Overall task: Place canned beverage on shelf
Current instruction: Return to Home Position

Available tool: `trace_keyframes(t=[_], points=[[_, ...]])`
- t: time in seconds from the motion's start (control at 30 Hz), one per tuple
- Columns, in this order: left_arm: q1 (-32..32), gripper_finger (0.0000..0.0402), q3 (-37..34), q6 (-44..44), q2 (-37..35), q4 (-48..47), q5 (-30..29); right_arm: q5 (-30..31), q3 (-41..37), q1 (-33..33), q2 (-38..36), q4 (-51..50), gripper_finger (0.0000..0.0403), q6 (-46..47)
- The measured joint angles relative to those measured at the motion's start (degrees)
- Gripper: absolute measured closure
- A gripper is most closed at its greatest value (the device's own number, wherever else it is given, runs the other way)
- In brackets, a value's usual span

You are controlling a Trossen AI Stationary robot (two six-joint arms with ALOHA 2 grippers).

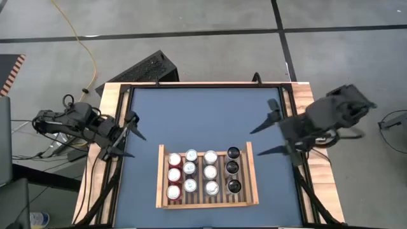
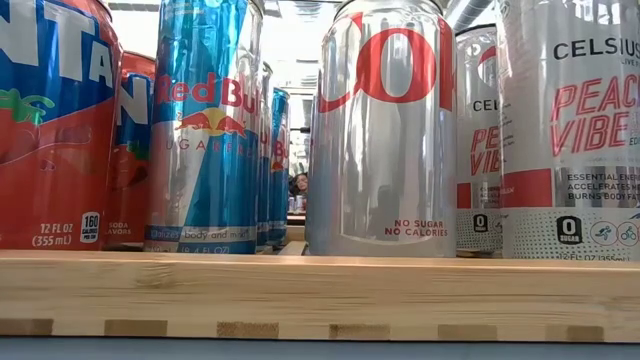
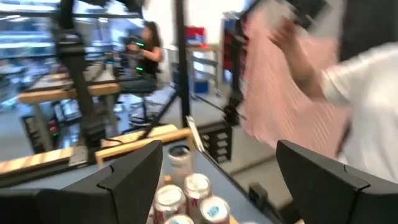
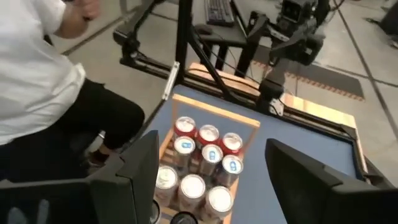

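Tabletop (image 1: 203, 121) holds shelf (image 1: 249, 175) between left tool (image 1: 139, 147) and right tool (image 1: 254, 144), seemingly apart.

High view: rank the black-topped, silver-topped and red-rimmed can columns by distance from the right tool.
From the open right tool:
1. Black-topped cans, rightmost column.
2. Silver-topped cans, next column leftward.
3. Red-rimmed cans, leftmost column.

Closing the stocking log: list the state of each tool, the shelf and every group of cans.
left tool: open, empty, clear of the shelf.
right tool: open, empty, clear of the shelf.
shelf: level, full, twelve cans.
Fanta cans: three, upright, shelved.
Red Bull cans: three, upright, shelved.
Coke cans: three, upright, shelved.
Celsius cans: three, upright, shelved.
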Motion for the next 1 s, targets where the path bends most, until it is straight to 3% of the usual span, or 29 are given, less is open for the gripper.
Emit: trace_keyframes(t=[0.07,0.2,0.47,0.6,0.83,1.0], points=[[-0.03,0.0099,-0.05,2.37,0.0,-1.5,1.87,-3.08,-3.53,-1.39,-3.49,3.45,0.0137,-1.02],[-0.02,0.0099,-0.11,1.83,0.0,-2.19,-1.71,-5.19,-15.9,-3.12,-11.1,10.95,0.0137,-2.71],[0.04,0.0099,-0.11,1.69,0.0,-3.47,-4.57,-7.52,-54.43,-6.51,-32.99,41.07,0.0137,-1.38],[0.06,0.0099,-1.84,1.77,-0.34,-2.47,-5.32,-7.98,-70.05,-7.66,-43.46,54.02,0.0137,-0.63],[3.22,0.0099,-10.71,-1.43,-6.38,3.35,-7.88,-7.78,-87.46,-8.9,-58.54,66.28,0.0137,1.38],[5.72,0.0099,-15.66,-4.93,-14.82,3.83,-7.64,-7.69,-94.31,-8.89,-66.87,67.11,0.0137,1.92]])
